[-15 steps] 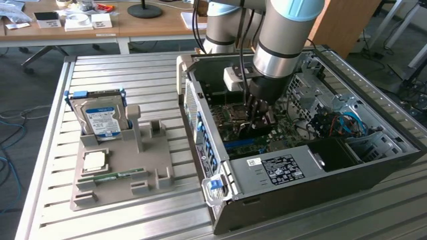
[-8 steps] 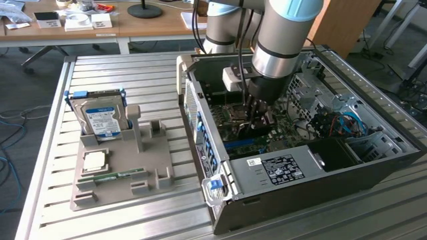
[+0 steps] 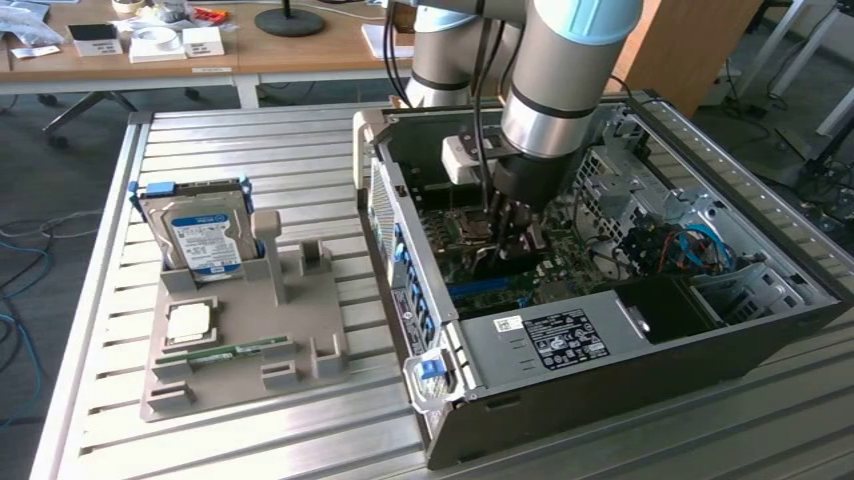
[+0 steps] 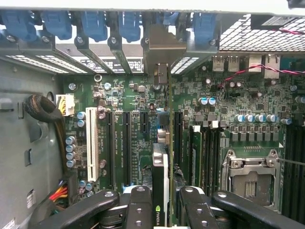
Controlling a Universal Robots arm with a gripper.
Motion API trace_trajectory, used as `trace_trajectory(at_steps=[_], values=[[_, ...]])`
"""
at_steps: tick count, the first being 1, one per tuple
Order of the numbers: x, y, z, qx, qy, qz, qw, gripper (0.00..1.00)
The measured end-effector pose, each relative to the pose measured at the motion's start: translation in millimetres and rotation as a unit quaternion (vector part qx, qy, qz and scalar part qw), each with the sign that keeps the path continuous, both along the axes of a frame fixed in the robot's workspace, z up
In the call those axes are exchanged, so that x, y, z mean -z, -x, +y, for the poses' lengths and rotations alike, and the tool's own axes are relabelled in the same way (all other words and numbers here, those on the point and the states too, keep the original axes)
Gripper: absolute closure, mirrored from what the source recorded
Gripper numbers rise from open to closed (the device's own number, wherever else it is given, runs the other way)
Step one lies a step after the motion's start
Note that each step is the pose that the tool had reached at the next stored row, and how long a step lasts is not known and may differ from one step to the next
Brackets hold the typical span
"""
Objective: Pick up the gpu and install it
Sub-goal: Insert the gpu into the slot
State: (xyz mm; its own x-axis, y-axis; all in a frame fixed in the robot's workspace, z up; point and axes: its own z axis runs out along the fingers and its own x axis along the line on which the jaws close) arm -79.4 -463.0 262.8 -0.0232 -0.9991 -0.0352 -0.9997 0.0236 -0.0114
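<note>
My gripper (image 4: pixel 165 210) is shut on the gpu (image 4: pixel 164 162), which I see edge-on: a thin green board with a black cooler on one face. The black fingers (image 4: pixel 139 207) press it from both sides. The card stands upright among the motherboard's black expansion slots (image 4: pixel 127 148). Its silver end bracket (image 4: pixel 163 47) lies against the case's rear slot openings. Whether the card sits fully in a slot I cannot tell. In the exterior view the gripper (image 3: pixel 514 235) reaches down inside the open computer case (image 3: pixel 601 345), with the dark gpu (image 3: pixel 507 262) just below it.
Blue slot latches (image 4: pixel 95 24) line the rear wall, and a white slot (image 4: pixel 92 143), the CPU socket (image 4: pixel 250 176) and a cable bundle (image 4: pixel 45 112) surround the card. Outside the case, a grey holder (image 3: pixel 287 290) carries a hard drive (image 3: pixel 203 235), a processor chip (image 3: pixel 190 322) and a memory stick (image 3: pixel 240 351).
</note>
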Motion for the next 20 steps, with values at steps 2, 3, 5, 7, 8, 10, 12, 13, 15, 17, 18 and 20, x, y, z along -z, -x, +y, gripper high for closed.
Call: trace_trajectory(at_steps=[2, 3, 5, 7, 8, 10, 12, 13, 15, 17, 18, 20], values=[[0.2, 0.1, 0.0, 0.000, 0.0001, 0.0000, 1.0000, 0.73], [0.4, 0.1, 0.0, 0.000, 0.0000, 0.0000, 1.0000, 0.73], [0.5, 0.2, 0.0, 0.001, 0.0000, 0.0000, 1.0000, 0.73], [0.6, 0.4, 0.0, 0.002, -0.0001, -0.0001, 1.0000, 0.73], [0.8, 0.7, 0.0, 0.003, -0.0001, -0.0001, 1.0000, 0.73], [1.0, 1.5, 0.1, 0.003, -0.0001, -0.0001, 1.0000, 0.73], [1.3, 2.2, 0.0, 0.003, -0.0001, -0.0001, 1.0000, 0.73], [1.6, 2.2, 0.0, 0.004, -0.0001, -0.0001, 1.0000, 0.73], [2.3, 2.4, 0.0, 0.004, -0.0001, -0.0001, 1.0000, 0.73], [3.1, 2.6, 0.0, 0.005, -0.0001, 0.0000, 1.0000, 0.73], [3.6, 2.7, 0.0, 0.005, -0.0001, 0.0000, 1.0000, 0.73], [4.3, 2.8, 0.0, 0.005, -0.0001, -0.0001, 1.0000, 0.73]])
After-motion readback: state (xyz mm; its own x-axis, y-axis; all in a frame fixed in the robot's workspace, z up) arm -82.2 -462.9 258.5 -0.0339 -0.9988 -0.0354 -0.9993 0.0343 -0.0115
